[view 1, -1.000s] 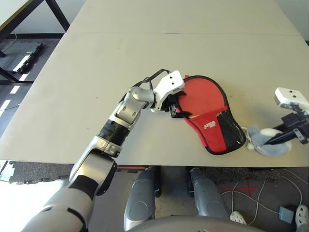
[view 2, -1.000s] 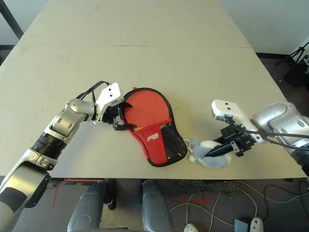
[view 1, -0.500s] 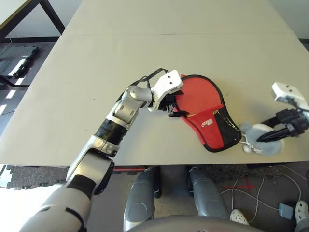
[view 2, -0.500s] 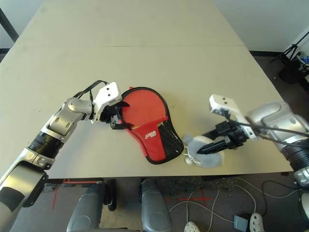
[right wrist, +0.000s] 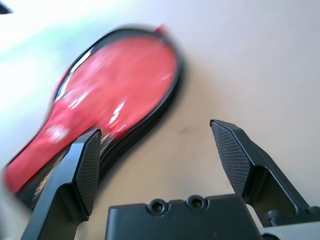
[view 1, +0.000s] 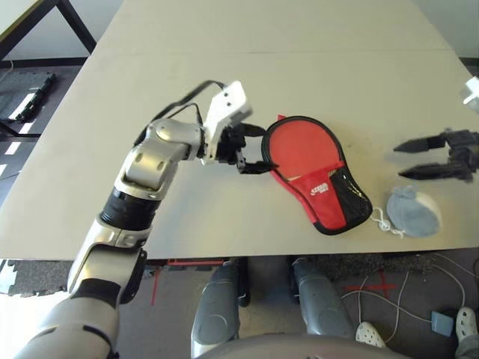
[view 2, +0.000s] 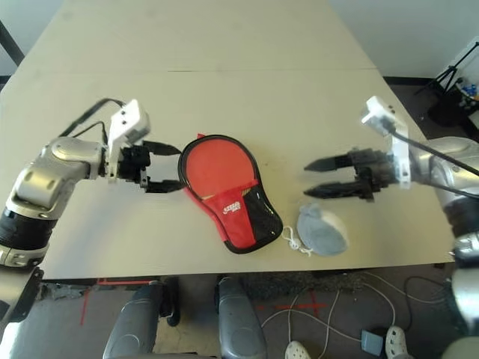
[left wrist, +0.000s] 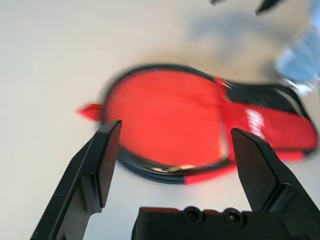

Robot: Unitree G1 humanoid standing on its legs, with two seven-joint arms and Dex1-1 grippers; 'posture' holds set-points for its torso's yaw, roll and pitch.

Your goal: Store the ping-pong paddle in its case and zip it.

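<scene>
The red-and-black case (view 1: 310, 168) lies flat on the table, round end away from me, its mesh pocket and white logo toward the front edge. The ping-pong paddle is hidden. My left gripper (view 1: 266, 149) is open just left of the case's round end, clear of it, and the left wrist view frames the case (left wrist: 160, 110) between its fingers (left wrist: 100, 160). My right gripper (view 2: 307, 179) is open above the table to the right of the case, pointing at it. The right wrist view has the case (right wrist: 115, 90) ahead of that gripper.
A small grey-blue pouch (view 2: 322, 228) on a white cord lies near the front edge, right of the case and below my right gripper. The tan table (view 1: 299, 75) stretches wide behind the case. A seam (view 2: 224, 71) crosses it farther back.
My left gripper has drawn back left from the case's edge. My right gripper has come off the pouch, lifted and opened. The pouch stays on the table.
</scene>
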